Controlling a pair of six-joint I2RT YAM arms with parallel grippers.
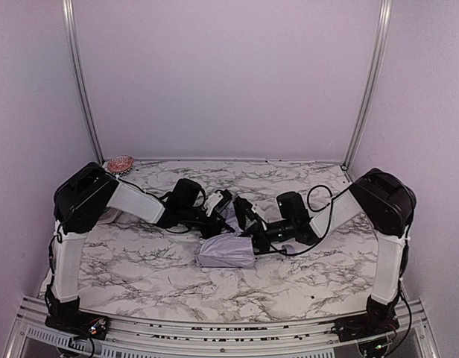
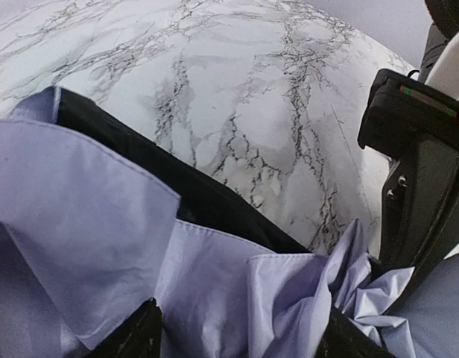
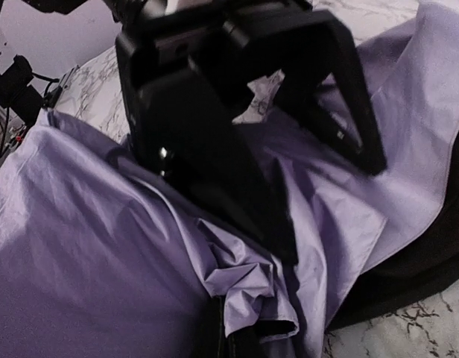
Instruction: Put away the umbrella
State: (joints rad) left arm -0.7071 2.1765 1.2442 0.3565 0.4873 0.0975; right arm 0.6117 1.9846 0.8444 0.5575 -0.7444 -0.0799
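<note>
One umbrella [image 1: 228, 251], lying collapsed and rumpled mid-desk, between the two arms and slightly toward the near edge. It's soft goods on top: the lavender fabric [image 2: 88, 224] is thin, loose and creased, the black lining [image 2: 214, 205] shows where a panel flips over, and none of it holds any shape. I'd judge it light and floppy, a bit slick, and not fragile apart from whatever thin ribs sit under the cloth. A pinch on cloth alone will just lift a flap and let the rest drag, so I'd take hold where the bundle is thickest, around the gathered middle, or on the stiff core if I can find it. No rigid part shows in any view, so I can't say which way that core lies. The left fingers [image 2: 133, 337] are spread wide apart, straddling a hump of fabric without gripping it. The right fingers [image 2: 416, 201] are clenched, and from the bunched fold running to them in the right wrist view I judge they're pinching umbrella cloth. Counts: one umbrella, two arms, two sets of fingers, one marble-pattern desk [image 1: 140, 268], and one small reddish round thing [image 1: 120, 162] at the back left corner, well apart from the umbrella and too small to identify.
</note>
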